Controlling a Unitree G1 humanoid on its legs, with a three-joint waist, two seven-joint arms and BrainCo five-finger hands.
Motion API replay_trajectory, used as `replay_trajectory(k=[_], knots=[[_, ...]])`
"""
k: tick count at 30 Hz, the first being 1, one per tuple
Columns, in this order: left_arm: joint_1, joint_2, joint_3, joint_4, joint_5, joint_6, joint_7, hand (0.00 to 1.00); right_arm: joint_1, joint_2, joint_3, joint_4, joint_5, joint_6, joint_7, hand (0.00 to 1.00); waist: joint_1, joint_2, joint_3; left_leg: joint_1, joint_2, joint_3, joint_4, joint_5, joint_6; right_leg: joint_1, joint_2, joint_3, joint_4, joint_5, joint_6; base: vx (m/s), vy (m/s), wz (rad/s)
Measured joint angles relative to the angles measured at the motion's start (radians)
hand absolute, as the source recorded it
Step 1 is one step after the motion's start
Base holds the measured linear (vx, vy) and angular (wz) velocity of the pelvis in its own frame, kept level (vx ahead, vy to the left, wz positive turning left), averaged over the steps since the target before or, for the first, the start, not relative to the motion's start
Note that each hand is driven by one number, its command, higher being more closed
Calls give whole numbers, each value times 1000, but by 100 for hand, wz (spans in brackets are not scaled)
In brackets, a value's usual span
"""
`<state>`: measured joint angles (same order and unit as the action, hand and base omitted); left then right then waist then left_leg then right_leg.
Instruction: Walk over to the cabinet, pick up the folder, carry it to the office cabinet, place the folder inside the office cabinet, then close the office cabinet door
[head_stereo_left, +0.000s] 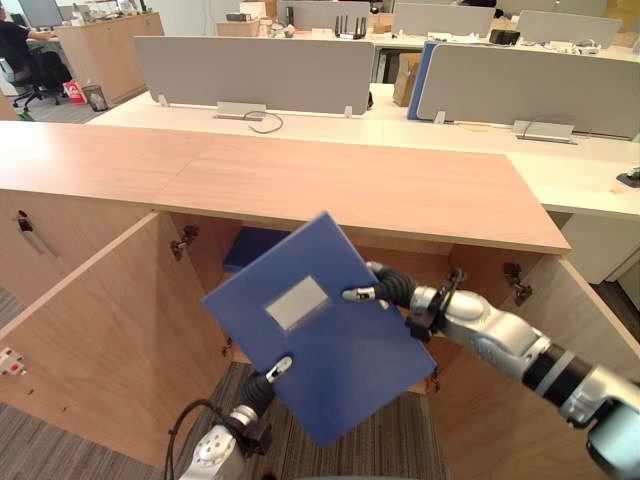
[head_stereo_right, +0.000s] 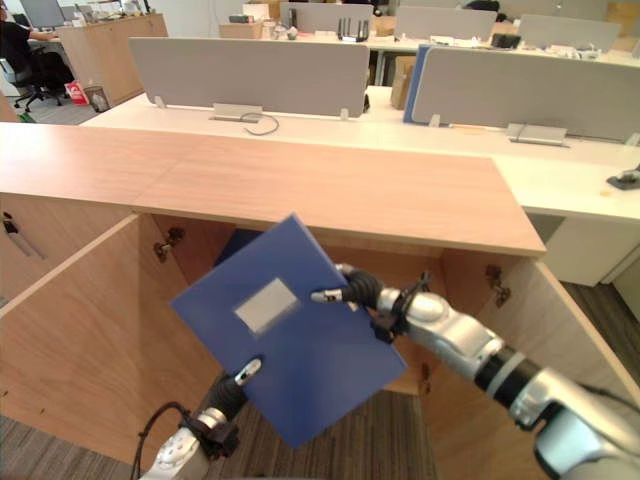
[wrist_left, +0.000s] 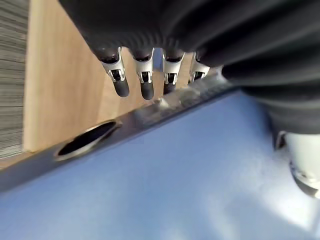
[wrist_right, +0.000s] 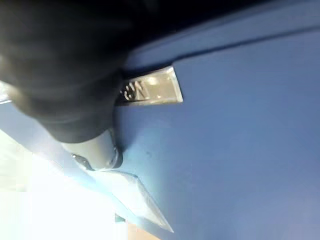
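Closest in, the left hand (head_stereo_left: 266, 382) comes up from the bottom edge of the frame and is open at the blue folder's lower-left edge. Its thumb (head_stereo_left: 281, 366) lies on the cover, while its fingers (wrist_left: 121, 80) reach in a row past the grey spine, beside a round finger hole (wrist_left: 85, 140). At the folder's right edge the right hand (head_stereo_left: 390, 288) clamps it, thumb flat on the blue face; its fingers are hidden behind the folder. The folder hangs tilted in mid-frame, held by the right hand, in front of the open office cabinet (head_stereo_left: 330, 190). A pale label pocket (head_stereo_left: 297, 302) sits on the cover and looks blank. The print on a small shiny tag (wrist_right: 150, 91) in the right wrist view is too blurred to read. Behind the folder, something blue (head_stereo_left: 250, 248) lies inside the cabinet, mostly hidden. At the frame's left the door (head_stereo_left: 110, 330) stands wide open. Farther up, a white counter (head_stereo_left: 400, 128) carries grey dividers (head_stereo_left: 255, 72).
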<state>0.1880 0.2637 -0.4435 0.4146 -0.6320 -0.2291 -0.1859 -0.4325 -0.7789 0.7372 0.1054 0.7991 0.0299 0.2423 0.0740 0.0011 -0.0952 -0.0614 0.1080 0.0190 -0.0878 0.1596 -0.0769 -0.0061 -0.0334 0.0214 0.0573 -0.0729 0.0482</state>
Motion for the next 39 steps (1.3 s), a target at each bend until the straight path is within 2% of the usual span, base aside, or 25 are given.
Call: replay_trajectory(k=[3, 4, 5, 6, 7, 9, 11, 13, 17, 21, 23, 25, 27, 28, 30, 31, 34, 35, 36, 39], knots=[[-75, -117, 103, 223, -1, 18, -28, 0, 144, 111, -197, 1, -165, 3, -36, 100, -7, 12, 11, -4, 6, 3, 0, 0, 0, -8, 6, 4, 4, 0, -1, -2, -21, -4], [-96, -168, 184, 295, -1, 27, -27, 0, 189, 175, -295, 1, -234, -1, -57, 100, -18, 18, 16, -4, 6, 3, 0, -1, -1, -7, 7, 5, 5, 0, -1, 0, 0, 0], [-109, -196, 255, 355, -1, 49, -14, 0, 221, 228, -368, 2, -247, -17, -72, 100, -28, 21, 19, -4, 6, 2, 0, -1, -2, -7, 7, 4, 6, 0, -1, 0, 0, 0], [-113, -208, 353, 455, -2, 86, 31, 0, 254, 308, -461, -16, -248, -57, -89, 100, -49, 26, 20, -4, 6, 4, 0, -3, -5, -4, 7, 7, 7, 0, -1, 11, 2, -5], [-105, -203, 408, 530, -3, 109, 62, 0, 267, 355, -507, -52, -259, -88, -108, 100, -67, 29, 22, -4, 5, 5, 0, -4, -6, -5, 6, 9, 8, 0, -1, 23, 2, -6], [-39, -175, 476, 609, -4, 140, 119, 0, 274, 410, -615, -148, -353, -160, -171, 100, -82, 26, 31, -1, 4, 5, 0, -7, -7, -5, 5, 10, 9, -1, 0, 0, 0, 0], [-8, -166, 497, 617, -2, 146, 131, 0, 274, 412, -647, -177, -419, -188, -196, 100, -78, 23, 37, 6, 2, 4, 0, -12, -12, -2, 3, 9, 9, -3, 1, -20, 6, 2], [32, -162, 541, 616, -1, 148, 144, 0, 276, 437, -670, -195, -566, -211, -239, 100, -69, 23, 43, 22, -1, -4, 0, -17, -14, 21, -1, 3, 3, -6, 2, -43, 13, 8], [42, -166, 583, 615, 29, 147, 154, 0, 327, 484, -670, -211, -705, -211, -256, 100, -58, 21, 50, 4, -2, -32, 32, -31, -8, 27, 0, -24, 13, -17, -2, -39, -6, 19], [27, -175, 593, 610, 70, 141, 156, 0, 347, 511, -676, -262, -803, -212, -276, 100, -54, 31, 111, -81, 1, -82, 264, -118, -6, 62, 11, -59, 47, -34, -15, -31, -21, 24], [25, -178, 605, 597, 105, 135, 156, 0, 349, 516, -670, -308, -845, -217, -285, 100, -48, 34, 146, -114, 4, -98, 403, -155, -2, 86, 17, -74, 73, -72, -36, -125, -19, 17], [25, -183, 613, 594, 138, 128, 156, 0, 350, 516, -659, -360, -887, -233, -290, 100, -36, 31, 159, -133, 8, -92, 467, -160, 1, 100, 22, -73, 76, -81, -39, -96, -1, 2], [30, -182, 609, 595, 185, 125, 156, 0, 350, 506, -620, -407, -940, -267, -305, 100, -28, 35, 165, -133, 9, -90, 480, -160, 1, 102, 21, -66, 82, -84, -43, -59, 13, -9], [33, -179, 605, 597, 223, 125, 157, 0, 346, 490, -568, -424, -977, -293, -314, 100, -27, 37, 164, -127, 6, -88, 464, -160, 1, 95, 17, -57, 83, -84, -43, -23, 37, -20], [32, -176, 600, 599, 285, 124, 156, 0, 323, 444, -448, -416, -1025, -310, -313, 100, -22, 40, 163, -98, 5, -87, 398, -164, -4, 76, 13, -33, 89, -85, -41, 3, 69, -28], [30, -175, 592, 606, 324, 123, 156, 0, 298, 402, -355, -393, -1061, -319, -300, 100, -22, 52, 156, -75, 10, -88, 339, -182, -14, 62, 15, -19, 92, -85, -38, 34, 95, -27], [-7, -148, 552, 638, 365, 123, 155, 0, 223, 352, -107, -225, -1106, -329, -235, 100, -5, 34, 164, -53, -7, -66, 294, -177, -12, 59, -2, 15, 83, -71, -23, 47, 69, -15], [-10, -142, 545, 637, 367, 123, 155, 0, 214, 350, -70, -183, -1109, -329, -222, 100, 2, 32, 164, -50, -10, -63, 292, -171, -7, 61, -4, 17, 80, -68, -19, 104, 70, -13], [-15, -143, 542, 635, 375, 123, 155, 0, 193, 351, 5, -78, -1128, -322, -182, 100, 22, 29, 163, -36, -16, -51, 281, -166, -4, 67, -10, 30, 66, -60, -9, 101, 54, -14], [-27, -141, 542, 637, 398, 123, 157, 0, 183, 367, 51, 101, -1150, -304, -137, 100, 28, 29, 163, -40, -24, -45, 264, -169, -1, 66, -19, 41, 33, -39, 3, 89, 60, -12]])
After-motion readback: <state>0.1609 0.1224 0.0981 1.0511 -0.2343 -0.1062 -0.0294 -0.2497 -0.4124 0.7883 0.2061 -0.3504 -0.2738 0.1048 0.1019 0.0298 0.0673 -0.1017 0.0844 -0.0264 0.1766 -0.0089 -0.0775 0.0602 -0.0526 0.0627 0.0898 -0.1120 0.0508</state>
